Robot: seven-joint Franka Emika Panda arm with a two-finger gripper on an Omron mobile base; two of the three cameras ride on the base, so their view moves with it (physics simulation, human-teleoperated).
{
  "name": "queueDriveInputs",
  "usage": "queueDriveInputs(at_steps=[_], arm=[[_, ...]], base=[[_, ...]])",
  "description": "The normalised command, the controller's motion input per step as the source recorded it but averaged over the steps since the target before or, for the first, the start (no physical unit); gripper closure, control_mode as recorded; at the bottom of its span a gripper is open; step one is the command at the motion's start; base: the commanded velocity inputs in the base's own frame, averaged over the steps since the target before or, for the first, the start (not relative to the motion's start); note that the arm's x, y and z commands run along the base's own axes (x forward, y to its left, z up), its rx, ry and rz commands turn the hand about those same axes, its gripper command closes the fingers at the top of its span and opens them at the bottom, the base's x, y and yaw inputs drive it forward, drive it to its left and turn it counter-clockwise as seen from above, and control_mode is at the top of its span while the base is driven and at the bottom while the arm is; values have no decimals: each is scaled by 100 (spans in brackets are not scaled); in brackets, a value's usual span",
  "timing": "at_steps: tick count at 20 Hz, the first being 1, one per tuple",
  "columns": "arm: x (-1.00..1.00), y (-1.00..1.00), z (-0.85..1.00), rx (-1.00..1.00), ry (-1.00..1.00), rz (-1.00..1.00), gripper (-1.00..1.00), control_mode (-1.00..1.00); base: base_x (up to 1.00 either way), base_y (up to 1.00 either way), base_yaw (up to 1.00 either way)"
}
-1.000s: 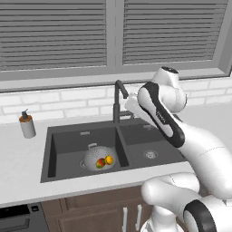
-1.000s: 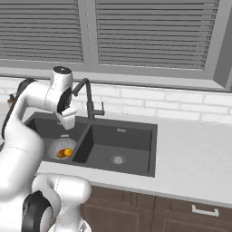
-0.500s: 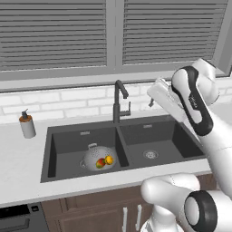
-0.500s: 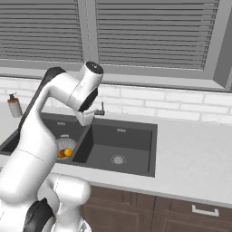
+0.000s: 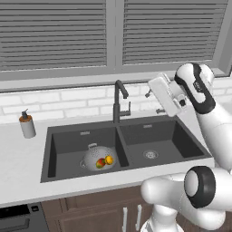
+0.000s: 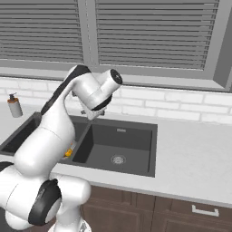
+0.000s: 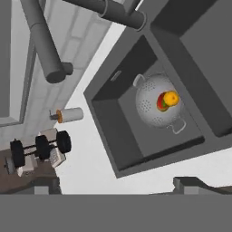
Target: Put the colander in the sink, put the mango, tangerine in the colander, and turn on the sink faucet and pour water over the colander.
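Observation:
The silvery colander sits in the left basin of the dark sink. Inside it lie the mottled mango and the orange tangerine. The black sink faucet stands behind the divider, spout bent over. My gripper hangs open and empty above the right basin, to the right of the faucet and apart from it. The hand view looks down on the colander, mango, tangerine and faucet. Water is out of view.
A grey soap dispenser stands on the counter left of the sink. The right basin holds only its drain. White brick wall and a blinded window run behind. Light counter stretches to the right.
The arm has swung right and up, from over the divider by the faucet to above the right basin. The gripper stayed open. Colander and fruits have not moved.

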Motion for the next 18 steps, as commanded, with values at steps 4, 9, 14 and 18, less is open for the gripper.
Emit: queueDriveInputs(at_steps=[4, 9, 14, 18], arm=[[50, 10, 17, 20, -13, 9, -100, -100], [54, 29, 12, 19, -10, 7, -100, -100], [60, 34, 0, 14, -7, 7, -100, -100], [49, 21, -4, 8, -6, 7, -100, -100]], base=[[0, 0, 0], [0, 0, 0], [0, 0, 0], [0, 0, 0]])
